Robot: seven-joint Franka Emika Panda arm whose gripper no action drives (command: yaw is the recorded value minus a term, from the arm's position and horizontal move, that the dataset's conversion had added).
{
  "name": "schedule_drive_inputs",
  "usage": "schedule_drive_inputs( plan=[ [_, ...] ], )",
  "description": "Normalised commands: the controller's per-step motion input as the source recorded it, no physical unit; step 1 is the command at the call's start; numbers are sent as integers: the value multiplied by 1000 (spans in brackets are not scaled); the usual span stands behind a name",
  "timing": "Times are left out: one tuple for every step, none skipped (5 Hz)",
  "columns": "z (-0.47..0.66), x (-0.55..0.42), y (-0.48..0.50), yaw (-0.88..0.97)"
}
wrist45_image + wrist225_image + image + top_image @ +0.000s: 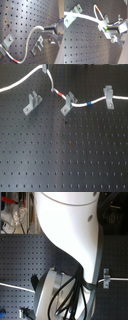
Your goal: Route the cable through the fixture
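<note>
While the arm [75, 237] fills the second exterior view, wrist views show the claw [44, 32] gripping the cable [28, 41].

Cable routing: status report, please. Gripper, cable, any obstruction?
Gripper shut on cable. Cable sits in middle fixture; left fixture empty. No obstruction seen.

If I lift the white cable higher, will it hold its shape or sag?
Probably sag: the cable already droops in loose curves between the brackets. It looks thin and light. It may slip out of the middle fixture, since the slot is open on top.
</note>
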Motion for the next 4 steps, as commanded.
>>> schedule_drive_inputs(
  plan=[
    [57,66,82,0],
    [53,86,-125,111],
    [275,-234,150,677],
    [291,-224,249,726]
  ],
)
